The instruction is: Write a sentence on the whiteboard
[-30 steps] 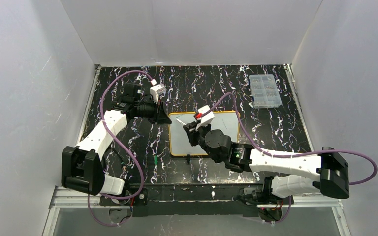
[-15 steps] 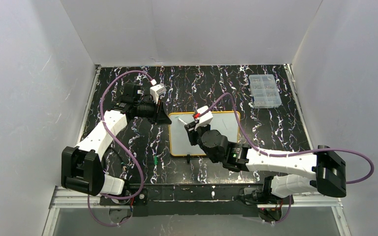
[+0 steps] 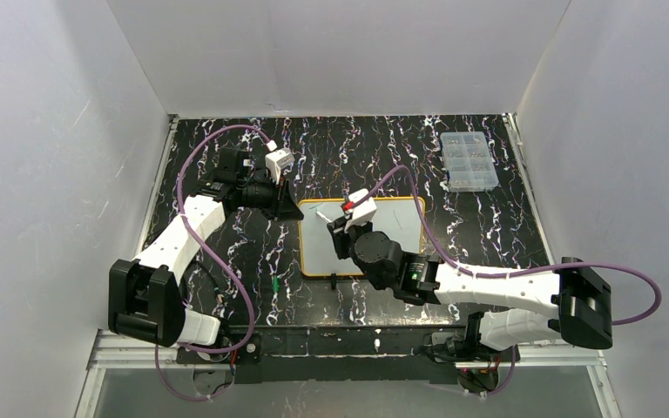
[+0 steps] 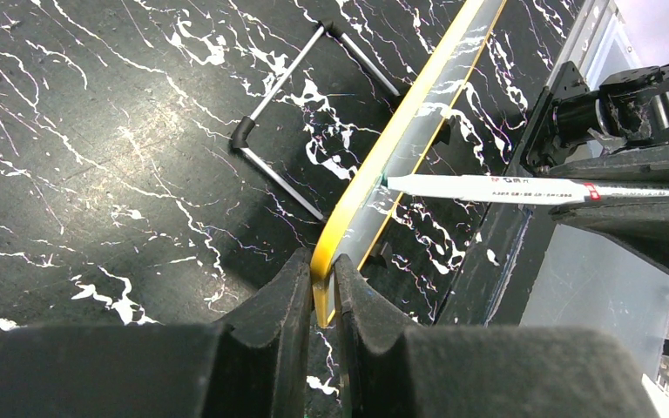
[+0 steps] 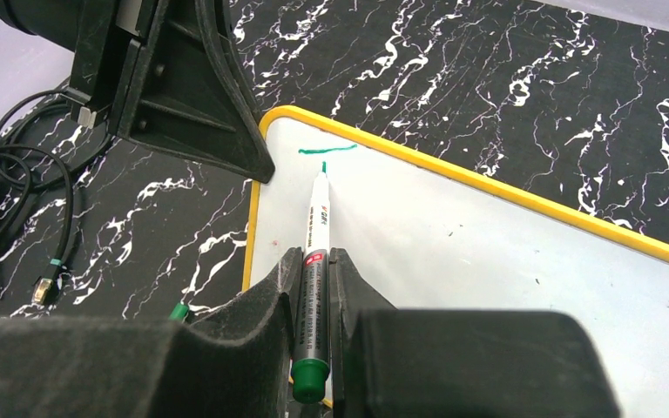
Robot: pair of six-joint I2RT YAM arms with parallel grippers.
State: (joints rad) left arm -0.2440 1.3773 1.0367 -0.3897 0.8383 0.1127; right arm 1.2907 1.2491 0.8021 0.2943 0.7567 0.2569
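Right end effector (image 5: 314,261): jaws clamped on a marker (image 5: 318,218), gripped near its capped rear end, barrel pointing away from the wrist. The tip meets the whiteboard (image 5: 488,252) just below a short green stroke (image 5: 327,150) near the far left corner. Writing appears barely begun.

Left end effector (image 4: 322,279): jaws closed together on the yellow frame (image 4: 418,96) at that same corner, pinching it edge-on and bracing the panel.

The whiteboard stands propped up at the centre of the dark marbled worktop (image 3: 226,252), between the two arms. A clear box (image 3: 469,161) sits well apart, toward the far right.

Handling, as judged: the whiteboard looks thin, light and stiff, with a smooth face. Unbraced, it would likely slide or pivot under the marker's pressure. The rounded frame is the sensible place to hold it, at a corner or edge clear of the writing area. The face itself offers no purchase and would smear if touched.
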